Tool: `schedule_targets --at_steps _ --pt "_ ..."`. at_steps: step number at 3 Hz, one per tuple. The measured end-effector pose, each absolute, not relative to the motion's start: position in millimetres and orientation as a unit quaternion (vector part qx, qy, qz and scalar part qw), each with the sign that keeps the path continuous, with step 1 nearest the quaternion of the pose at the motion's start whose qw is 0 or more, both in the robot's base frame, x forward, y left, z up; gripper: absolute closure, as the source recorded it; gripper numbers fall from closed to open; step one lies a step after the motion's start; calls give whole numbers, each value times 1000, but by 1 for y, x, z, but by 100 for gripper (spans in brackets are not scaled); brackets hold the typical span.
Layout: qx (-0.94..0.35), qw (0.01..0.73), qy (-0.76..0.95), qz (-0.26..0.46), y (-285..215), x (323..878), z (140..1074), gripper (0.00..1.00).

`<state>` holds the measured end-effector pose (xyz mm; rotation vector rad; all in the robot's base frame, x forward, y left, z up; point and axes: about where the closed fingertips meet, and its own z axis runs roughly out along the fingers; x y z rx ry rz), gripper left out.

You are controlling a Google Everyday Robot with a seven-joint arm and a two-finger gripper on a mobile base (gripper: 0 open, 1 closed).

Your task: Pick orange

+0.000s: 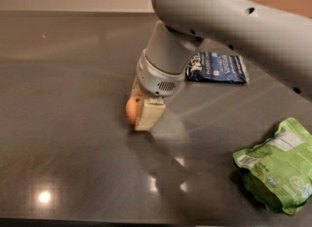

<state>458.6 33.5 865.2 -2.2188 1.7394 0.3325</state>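
The orange [129, 110] is a small round fruit held just above the dark table [68, 123], left of centre. My gripper [140, 112] is a little above the table, right at the orange. Its cream-coloured end covers the orange's right side, so only the left part of the fruit shows. The grey wrist and arm [165, 60] come in from the upper right and hide what lies behind the orange.
A dark blue snack bag [217, 67] lies flat behind and to the right of the gripper. A green snack bag [277, 172] lies at the front right, near the table's edge. A pale wall runs along the table's far edge.
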Motion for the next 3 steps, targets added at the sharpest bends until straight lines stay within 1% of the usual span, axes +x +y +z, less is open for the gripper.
schedule_targets --at_steps 1,2,3 --pt "-766 153 613 115 27 462 896 100" --pt "-756 169 621 118 16 466 950 100" --pt "-756 169 621 118 16 466 950 100"
